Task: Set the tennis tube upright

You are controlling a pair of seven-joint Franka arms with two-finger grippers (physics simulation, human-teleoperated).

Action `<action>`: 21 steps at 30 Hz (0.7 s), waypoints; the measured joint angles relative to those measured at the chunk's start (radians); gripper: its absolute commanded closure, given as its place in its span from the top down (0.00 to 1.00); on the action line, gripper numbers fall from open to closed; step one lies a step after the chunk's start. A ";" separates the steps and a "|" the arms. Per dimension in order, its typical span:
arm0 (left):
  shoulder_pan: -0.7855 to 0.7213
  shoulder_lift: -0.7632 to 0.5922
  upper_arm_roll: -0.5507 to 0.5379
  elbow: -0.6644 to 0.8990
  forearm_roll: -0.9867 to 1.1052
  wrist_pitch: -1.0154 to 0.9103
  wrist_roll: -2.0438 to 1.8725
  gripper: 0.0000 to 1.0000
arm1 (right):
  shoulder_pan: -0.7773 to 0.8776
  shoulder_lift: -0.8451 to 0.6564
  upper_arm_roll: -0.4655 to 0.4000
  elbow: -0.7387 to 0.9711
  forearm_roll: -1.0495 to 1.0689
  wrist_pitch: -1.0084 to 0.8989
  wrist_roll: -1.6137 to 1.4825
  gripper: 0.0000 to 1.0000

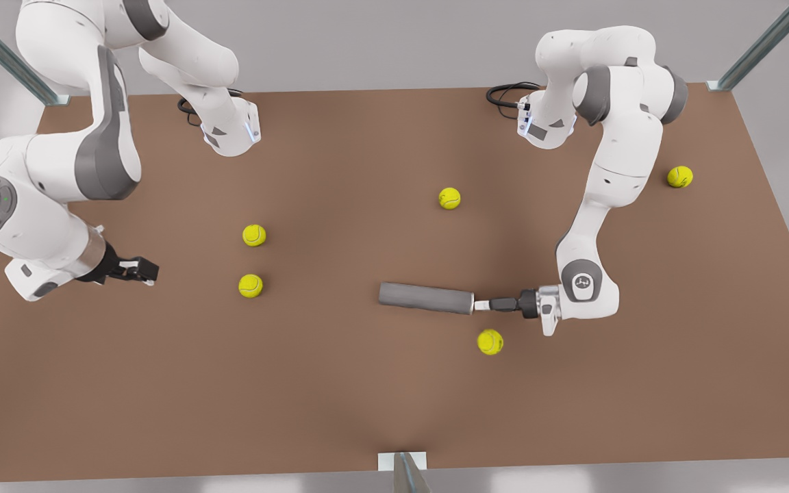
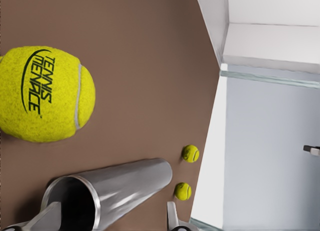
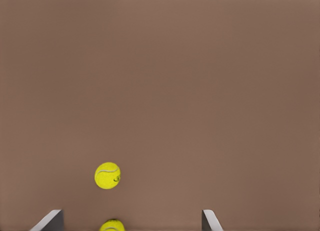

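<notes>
Left hand (image 1: 482, 305): at the front view's right, held low and level, its tip at the near end of the tennis tube; fingers (image 2: 47, 217) apart, straddling the hollow rimmed end.
Right hand (image 1: 144, 272): at the front view's left, well above the bench, fingers (image 3: 209, 221) apart, holding nothing; this arm waited.
Tennis tube (image 1: 426, 298): lying flat on its side on the bench, near the middle, not upright; open end toward the left hand.
Nearest ball (image 1: 490, 342): just beside the left hand, apart from the tube.
Other balls: a pair (image 1: 253, 235) between the two hands; the rest well apart.
Bench (image 1: 340, 411): plain brown surface.
</notes>
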 measured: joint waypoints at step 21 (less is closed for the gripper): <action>-0.008 0.029 -0.032 -0.020 0.010 -0.028 0.119 1.00 | -0.010 0.000 -0.003 0.003 -0.001 -0.001 0.004 1.00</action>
